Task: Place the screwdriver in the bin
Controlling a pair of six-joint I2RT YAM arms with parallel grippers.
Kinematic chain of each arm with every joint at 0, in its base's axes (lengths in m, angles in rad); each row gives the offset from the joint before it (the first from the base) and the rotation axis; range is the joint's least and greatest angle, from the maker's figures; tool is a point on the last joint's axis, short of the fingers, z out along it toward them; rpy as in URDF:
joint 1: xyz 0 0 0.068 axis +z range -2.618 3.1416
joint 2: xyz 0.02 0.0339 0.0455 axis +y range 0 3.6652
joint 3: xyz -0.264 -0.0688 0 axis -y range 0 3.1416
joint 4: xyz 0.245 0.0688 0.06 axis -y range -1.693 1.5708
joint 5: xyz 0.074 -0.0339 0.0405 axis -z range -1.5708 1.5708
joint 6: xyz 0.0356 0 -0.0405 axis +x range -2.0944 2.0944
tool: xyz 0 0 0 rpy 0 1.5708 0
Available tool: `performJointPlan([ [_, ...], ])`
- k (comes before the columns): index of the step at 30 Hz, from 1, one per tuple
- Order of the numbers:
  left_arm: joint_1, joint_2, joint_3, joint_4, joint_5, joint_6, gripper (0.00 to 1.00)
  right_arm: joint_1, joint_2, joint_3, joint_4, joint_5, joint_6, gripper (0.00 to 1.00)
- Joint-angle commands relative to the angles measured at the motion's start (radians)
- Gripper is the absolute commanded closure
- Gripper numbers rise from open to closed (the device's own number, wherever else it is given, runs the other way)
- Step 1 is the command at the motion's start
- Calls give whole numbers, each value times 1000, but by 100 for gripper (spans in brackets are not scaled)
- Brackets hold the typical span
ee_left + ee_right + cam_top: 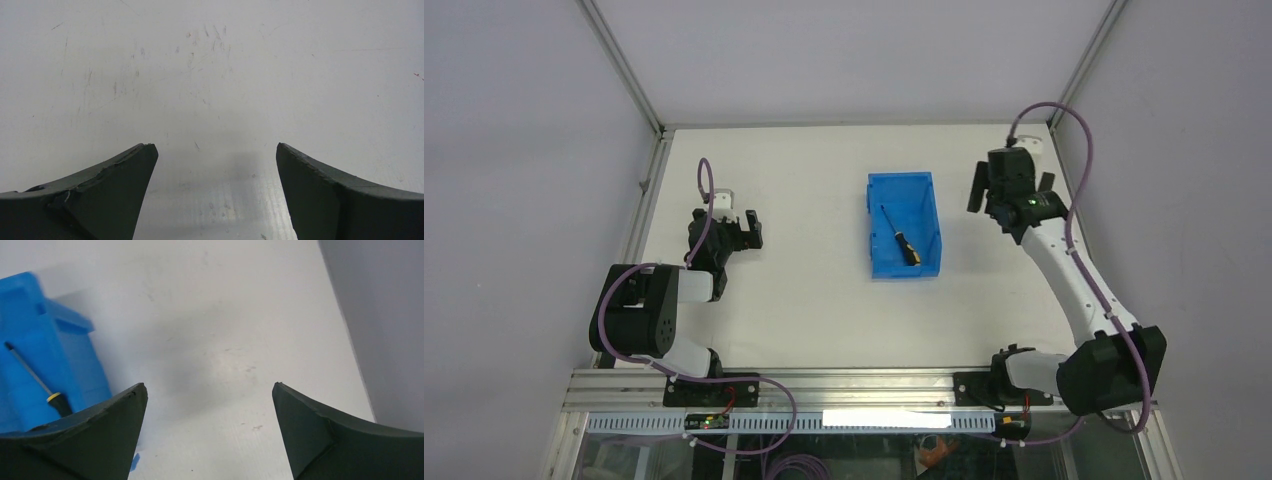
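Robotics lab test cell. Scuffed white bench (804,300) boxed in by grey wall panels (524,150) on aluminium posts (623,65). Left arm (649,310) and right arm (1074,270) bolted to an extrusion rail (854,385) at near edge; purple cables (1050,104) looped loose. Ribbed blue plastic bin (902,180) on the bench.

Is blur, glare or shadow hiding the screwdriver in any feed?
Top external: sharp, evenly lit, screwdriver plain inside the bin. Right wrist: bin slightly smeared, screwdriver readable. Left wrist: only bare table, soft shadow beneath the left gripper, no glare.
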Motion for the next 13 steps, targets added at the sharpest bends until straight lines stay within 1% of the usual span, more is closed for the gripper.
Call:
performJointPlan([
  [1, 5, -18, 6, 49, 9, -2, 1, -146, -75, -27, -23, -55, 16, 1],
  [3, 6, -18, 6, 50, 9, -2, 1, -190, -80, -38, -30, -39, 24, 1],
  [5, 6, -18, 6, 49, 10, -2, 1, -203, -83, -46, -37, -33, 32, 1],
  [13, 6, -19, 6, 49, 9, -2, 1, -210, -85, -46, -34, -48, 36, 1],
])
